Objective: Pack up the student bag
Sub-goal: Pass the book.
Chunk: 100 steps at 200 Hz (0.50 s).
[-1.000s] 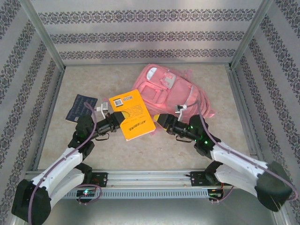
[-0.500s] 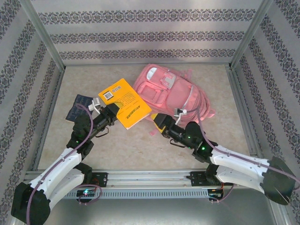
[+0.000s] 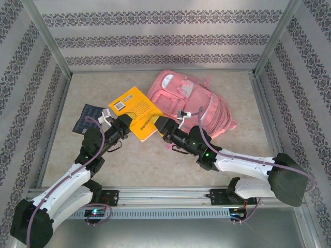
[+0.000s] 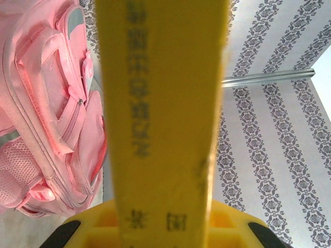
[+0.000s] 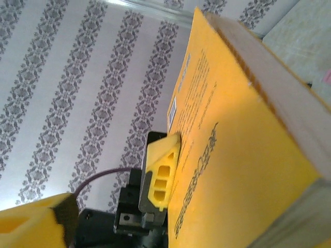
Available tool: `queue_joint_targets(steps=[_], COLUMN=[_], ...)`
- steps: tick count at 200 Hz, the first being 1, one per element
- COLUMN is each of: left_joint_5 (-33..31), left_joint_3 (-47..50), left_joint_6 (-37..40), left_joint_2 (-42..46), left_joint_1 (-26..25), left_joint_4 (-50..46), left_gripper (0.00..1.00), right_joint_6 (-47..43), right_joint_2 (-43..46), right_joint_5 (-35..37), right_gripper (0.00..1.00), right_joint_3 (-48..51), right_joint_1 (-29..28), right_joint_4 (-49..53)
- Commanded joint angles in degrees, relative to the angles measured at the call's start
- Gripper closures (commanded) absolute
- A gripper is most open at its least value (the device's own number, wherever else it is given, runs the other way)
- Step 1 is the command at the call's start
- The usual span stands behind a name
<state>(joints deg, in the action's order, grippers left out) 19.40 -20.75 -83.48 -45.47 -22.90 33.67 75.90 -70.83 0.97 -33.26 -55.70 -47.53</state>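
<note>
the student bag [image 3: 192, 103] is the biggest thing. it lies flat at the far middle of the table, a bit to the right, and it has not moved. the yellow book [image 3: 135, 111] changed the most: a second ago it was nearer the arms, and now it is turned and lifted toward the bag, one corner just beside it. a small dark blue booklet [image 3: 89, 118] rests off to the left. the left gripper [image 3: 124, 124] is clamped on the book's near edge. the right gripper [image 3: 165, 126] has swung in close to the book, fingers spread wide and holding nothing (maybe ready to help). i think the book goes into the bag next, but i cannot tell if a pocket is open.
</note>
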Motion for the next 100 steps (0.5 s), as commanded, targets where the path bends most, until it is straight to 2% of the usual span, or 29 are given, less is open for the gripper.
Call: queue_joint_targets(steps=[1, 29, 54, 87, 100], left_joint_5=[-0.5, -0.6, -0.8, -0.8, -0.7], left_joint_3=[0.1, 0.3, 0.4, 0.1, -0.1], left_joint_6=[-0.9, -0.4, 0.1, 0.9, 1.4], left_joint_2=[0.7, 0.4, 0.4, -0.1, -0.2], left_joint_1=[-0.8, -1.1, -1.5, -2.0, -2.2], left_joint_4=[7.7, 6.9, 6.7, 6.3, 5.7], left_gripper=[1.00, 1.00, 1.00, 1.00, 1.00], right_joint_6=[-1.7, -1.8, -1.5, -1.7, -2.1], right_joint_2=[-1.3, -4.0, -6.1, -7.5, -7.6], right_joint_5=[5.2, 4.7, 4.5, 5.0, 5.3], right_gripper=[0.24, 0.45, 0.54, 0.62, 0.71], right_joint_3=[-1.5, -2.8, -3.6, -4.1, -4.4], right_joint_1=[-0.6, -0.7, -1.0, -0.9, -0.7], right_joint_4=[-4.6, -6.4, -6.4, -6.7, -6.1])
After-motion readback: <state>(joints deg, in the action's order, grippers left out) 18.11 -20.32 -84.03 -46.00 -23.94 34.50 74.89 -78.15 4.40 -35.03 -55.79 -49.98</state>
